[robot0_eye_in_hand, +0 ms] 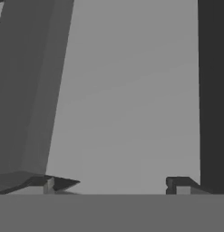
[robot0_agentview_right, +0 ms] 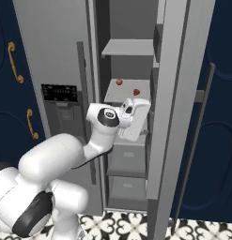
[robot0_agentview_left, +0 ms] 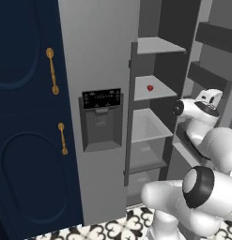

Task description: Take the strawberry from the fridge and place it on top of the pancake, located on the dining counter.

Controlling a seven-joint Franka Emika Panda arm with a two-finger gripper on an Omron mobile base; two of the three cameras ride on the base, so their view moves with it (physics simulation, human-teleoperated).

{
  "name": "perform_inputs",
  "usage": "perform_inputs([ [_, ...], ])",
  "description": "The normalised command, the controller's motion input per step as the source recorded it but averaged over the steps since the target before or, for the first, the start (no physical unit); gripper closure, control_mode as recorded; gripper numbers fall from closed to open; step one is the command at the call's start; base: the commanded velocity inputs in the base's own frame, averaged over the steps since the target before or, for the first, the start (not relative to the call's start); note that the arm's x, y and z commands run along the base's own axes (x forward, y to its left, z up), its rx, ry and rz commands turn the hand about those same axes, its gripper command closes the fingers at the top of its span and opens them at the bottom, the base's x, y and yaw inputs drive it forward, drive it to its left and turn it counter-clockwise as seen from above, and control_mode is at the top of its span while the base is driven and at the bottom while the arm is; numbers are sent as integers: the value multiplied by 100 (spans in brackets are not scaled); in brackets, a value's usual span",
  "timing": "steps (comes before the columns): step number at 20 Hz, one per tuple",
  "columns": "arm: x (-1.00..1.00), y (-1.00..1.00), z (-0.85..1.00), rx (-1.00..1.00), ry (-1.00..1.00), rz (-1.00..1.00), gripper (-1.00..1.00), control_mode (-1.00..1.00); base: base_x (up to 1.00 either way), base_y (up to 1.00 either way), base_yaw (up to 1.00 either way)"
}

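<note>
Reaching into the open fridge (robot0_agentview_left: 101, 56) with gripper (robot0_eye_in_hand: 109, 183) fingers spread apart, empty. Strawberry (robot0_agentview_left: 150, 87) resting untouched near the middle shelf's (robot0_agentview_left: 159, 96) front edge, beside a small orange item (robot0_agentview_right: 119, 82). Pickup, carry and placement outstanding. Pancake and dining counter out of frame; fingertips partly cropped.

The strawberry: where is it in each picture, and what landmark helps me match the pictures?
Left base view: strawberry right of centre, upper half, on a fridge shelf.
Right base view: just above centre, on the same shelf, above the tool.
Hand view: not in it.
Shared landmark: black dispenser panel, left of the shelf.
</note>
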Motion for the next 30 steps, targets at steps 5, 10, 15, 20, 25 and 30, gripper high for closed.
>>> perform_inputs([
  [5, -1, 59, 60, 10, 0, 0, -100, -100, 0, 0, 0],
  [10, -7, 87, 24, 48, 0, 4, -100, -100, 0, 0, 0],
  [15, -15, 100, 0, 82, 0, 4, -100, -100, 0, 0, 0],
  [20, -12, 100, -2, 80, 0, 0, -100, -100, 0, 0, 0],
  [25, -70, 97, -13, 59, -1, -14, -100, -100, 0, 0, 0],
  [30, -89, 21, -2, 6, 0, -31, -100, -100, 0, 0, 0],
])
